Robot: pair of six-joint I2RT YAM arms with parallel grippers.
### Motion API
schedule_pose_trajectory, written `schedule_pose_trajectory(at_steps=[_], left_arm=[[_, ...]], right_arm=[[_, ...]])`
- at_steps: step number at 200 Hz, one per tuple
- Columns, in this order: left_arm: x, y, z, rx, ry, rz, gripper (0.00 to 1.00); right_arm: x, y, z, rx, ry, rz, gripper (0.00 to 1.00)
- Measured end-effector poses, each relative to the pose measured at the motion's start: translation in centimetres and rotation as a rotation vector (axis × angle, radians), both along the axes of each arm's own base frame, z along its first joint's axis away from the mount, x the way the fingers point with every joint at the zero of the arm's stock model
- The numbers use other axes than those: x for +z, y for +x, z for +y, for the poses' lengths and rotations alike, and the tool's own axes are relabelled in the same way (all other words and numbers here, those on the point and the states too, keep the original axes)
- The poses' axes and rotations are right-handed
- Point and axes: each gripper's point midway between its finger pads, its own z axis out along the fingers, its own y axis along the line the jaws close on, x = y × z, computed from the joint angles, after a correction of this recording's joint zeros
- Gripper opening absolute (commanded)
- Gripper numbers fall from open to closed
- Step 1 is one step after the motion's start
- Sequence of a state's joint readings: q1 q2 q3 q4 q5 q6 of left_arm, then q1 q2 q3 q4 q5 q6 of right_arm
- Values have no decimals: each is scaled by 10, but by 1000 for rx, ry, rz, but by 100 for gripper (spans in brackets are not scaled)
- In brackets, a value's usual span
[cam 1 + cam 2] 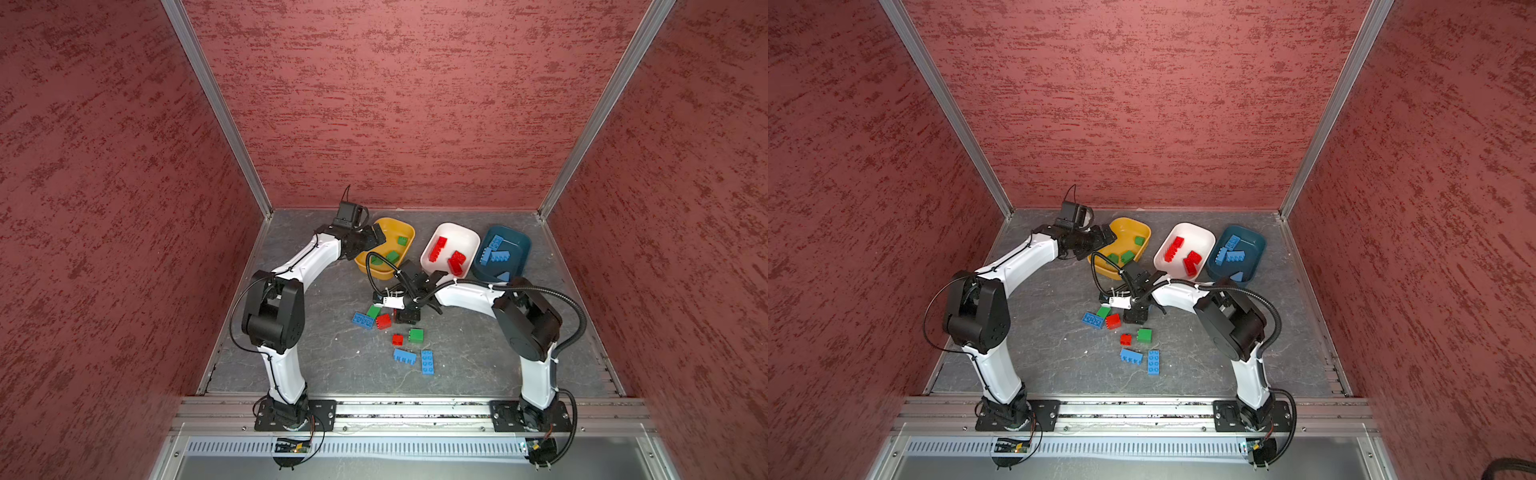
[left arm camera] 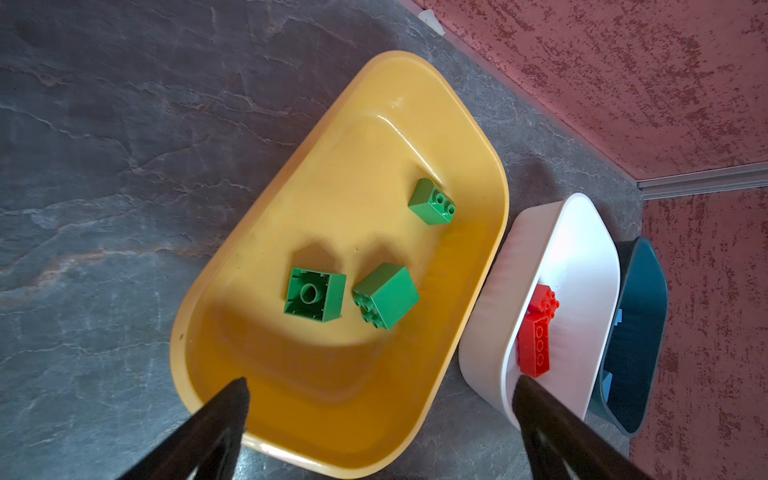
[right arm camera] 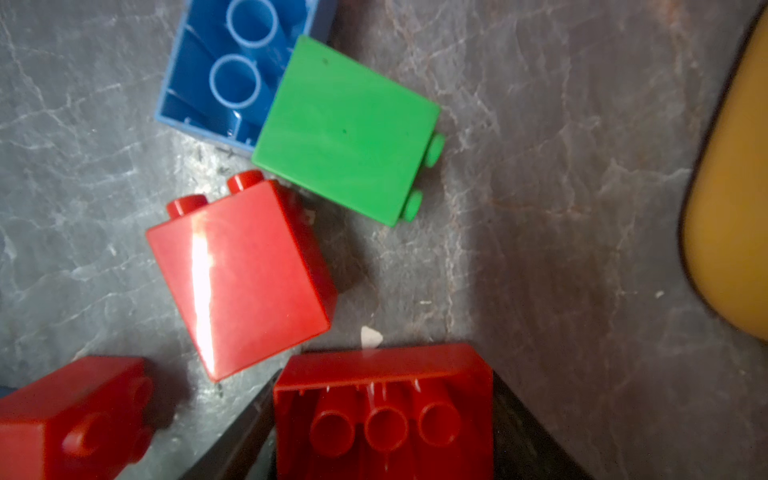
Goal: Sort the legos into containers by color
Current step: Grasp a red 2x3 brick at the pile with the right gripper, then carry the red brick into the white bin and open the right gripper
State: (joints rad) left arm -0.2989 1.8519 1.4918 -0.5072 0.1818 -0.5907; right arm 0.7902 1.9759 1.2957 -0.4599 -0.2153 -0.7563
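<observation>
Red-stippled walls [image 1: 415, 104] box the cell on three sides, with aluminium posts [image 1: 216, 104] at the corners. We note a dark grey, marble-veined tabletop [image 1: 324, 374], matt, with a few pale flecks. Two white-and-black arms [image 1: 286, 374] rise from a metal rail [image 1: 415, 409] at the near edge.

Tubs next, in a row along the back: yellow tub [image 1: 399, 226], white tub [image 1: 461, 237], teal tub [image 1: 517, 245], the last two just beside each other.

Left gripper [image 2: 382, 382] hangs over one end of the yellow tub, jaws spread wide, nothing between them. Past its tips we count three green legos [image 2: 386, 295] on the tub floor, one upside down. Red legos [image 1: 438, 248] lie in the white tub and blue legos [image 1: 496, 255] in the teal, both off to one side of those jaws.

Right gripper [image 3: 384, 376] points down at the loose pile mid-table, jaws pressed against both sides of a red brick [image 3: 382, 415], hollow underside towards the wrist camera. Whether it is off the surface we cannot tell.

Just beyond those tips:
- a square red lego [image 3: 245, 274] on its side
- a green lego [image 3: 345, 133] touching an upturned blue lego [image 3: 232, 62]

Nearer the rail, apart from both jaws, lie two blue bricks [image 1: 427, 361].
</observation>
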Motion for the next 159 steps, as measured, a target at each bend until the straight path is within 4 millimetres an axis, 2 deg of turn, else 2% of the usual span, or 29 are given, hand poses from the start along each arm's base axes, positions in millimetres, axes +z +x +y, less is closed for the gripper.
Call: schedule_pose_trajectory(at_steps=[19, 38, 66, 80, 102, 116, 135, 159], left_arm=[[0, 0, 0, -1, 1, -1, 99], [-1, 0, 1, -1, 1, 0, 99], [-2, -2, 1, 0, 2, -1, 99], [-2, -4, 2, 0, 2, 1, 99], [0, -7, 3, 0, 1, -3, 99], [2, -7, 3, 0, -1, -10, 99], [4, -8, 3, 0, -3, -17, 100], [5, -10, 4, 0, -5, -25, 99]], right_arm=[[6, 0, 0, 1, 26, -23, 51], [21, 0, -2, -10, 79, -54, 51], [62, 7, -5, -58, 224, -97, 50], [88, 21, -13, -118, 319, -112, 49], [126, 59, -41, -282, 462, -127, 48], [141, 85, -63, -399, 527, -137, 47], [145, 113, -96, -563, 572, -122, 48], [135, 145, -134, -778, 573, -99, 49]])
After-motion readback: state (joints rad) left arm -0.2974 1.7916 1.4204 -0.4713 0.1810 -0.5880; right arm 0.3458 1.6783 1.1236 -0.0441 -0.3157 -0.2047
